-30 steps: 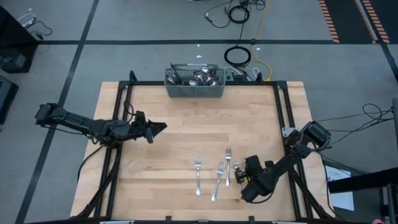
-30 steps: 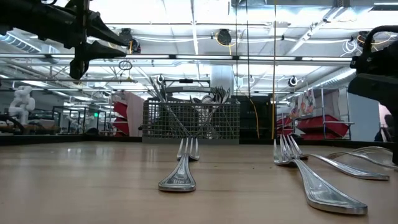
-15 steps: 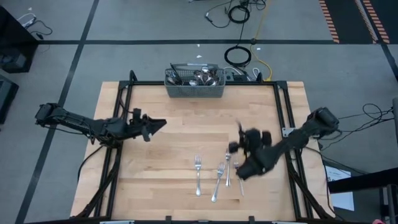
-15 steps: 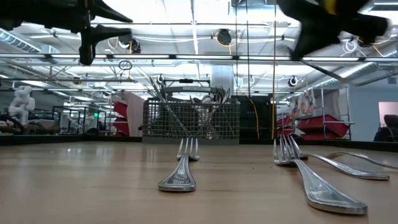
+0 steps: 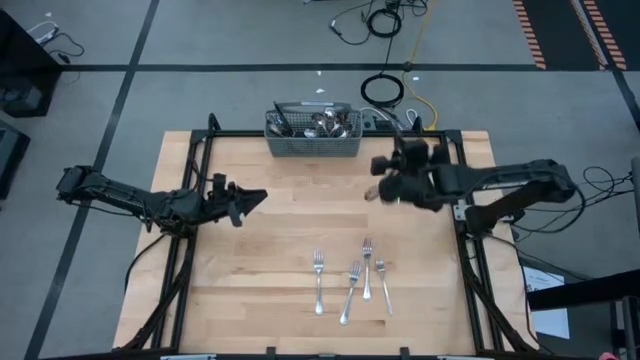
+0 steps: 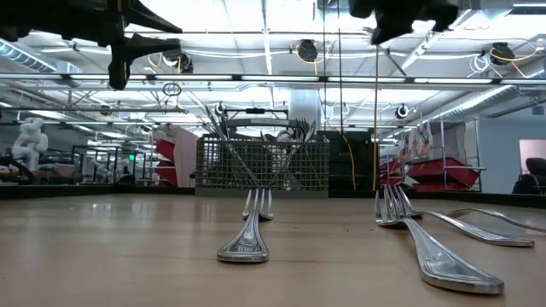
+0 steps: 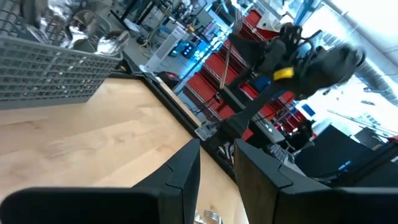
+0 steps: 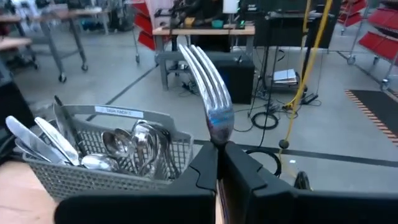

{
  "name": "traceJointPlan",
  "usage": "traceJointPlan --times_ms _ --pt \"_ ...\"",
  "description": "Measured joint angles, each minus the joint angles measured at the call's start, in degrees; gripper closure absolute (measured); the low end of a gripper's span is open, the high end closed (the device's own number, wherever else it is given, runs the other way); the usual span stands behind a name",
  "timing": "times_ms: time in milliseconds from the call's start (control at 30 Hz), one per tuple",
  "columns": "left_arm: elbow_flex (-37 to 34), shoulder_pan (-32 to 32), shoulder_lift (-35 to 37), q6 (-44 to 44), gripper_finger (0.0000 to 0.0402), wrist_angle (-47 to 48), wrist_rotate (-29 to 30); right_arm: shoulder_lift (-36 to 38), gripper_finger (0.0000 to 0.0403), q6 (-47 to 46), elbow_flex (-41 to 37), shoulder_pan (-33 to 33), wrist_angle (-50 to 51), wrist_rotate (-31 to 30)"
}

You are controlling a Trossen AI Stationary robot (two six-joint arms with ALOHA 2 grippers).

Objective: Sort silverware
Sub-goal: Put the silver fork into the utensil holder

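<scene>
Silver metal is showing between the closed fingers of the right gripper (image 8: pixel 217 163): it is pinching a slim shiny fork (image 8: pixel 210 93) by the neck, with the tines standing up past the fingertips, and it is hanging above the far right part of the pale wooden table (image 5: pixel 290 200), near the grey wire-mesh cutlery basket (image 5: pixel 312 135) that is holding the unsorted spoons and other pieces at the far edge. Four silver forks (image 5: pixel 352 276) are lying in a loose row on the near middle of the table, handles toward the near edge. Judging from this, the step in hand is carrying this fork from that row to the basket. To do it well, the right arm should be keeping its grip tight so the thin neck is not slipping, and should be lowering the fork into the basket. The left gripper (image 5: pixel 240 203) is waiting above the left side of the table with its fingers partly apart and holding nothing.
</scene>
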State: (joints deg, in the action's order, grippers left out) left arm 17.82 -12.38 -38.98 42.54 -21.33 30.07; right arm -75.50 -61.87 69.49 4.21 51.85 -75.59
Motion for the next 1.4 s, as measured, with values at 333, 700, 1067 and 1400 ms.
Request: traceJointPlan --times_ms 333,700,1067,1400 --pt "0.00 0.00 0.00 -1.78 0.0297 -0.01 3.54 -4.16 0.0401 48.02 -0.77 -17.09 -45.69 27.19" --pt "0.00 0.00 0.00 -2.99 0.0297 1.30 4.84 -18.11 0.0402 55.54 -0.87 -33.10 -68.61 50.54" --pt "0.00 0.00 -0.02 -2.86 0.0297 3.19 5.13 -25.54 0.0402 55.60 -1.39 -36.55 -79.48 55.16" --pt "0.00 0.04 -0.02 -2.80 0.0297 3.89 6.33 -18.83 0.0402 49.62 -18.70 -37.60 -97.41 54.57"
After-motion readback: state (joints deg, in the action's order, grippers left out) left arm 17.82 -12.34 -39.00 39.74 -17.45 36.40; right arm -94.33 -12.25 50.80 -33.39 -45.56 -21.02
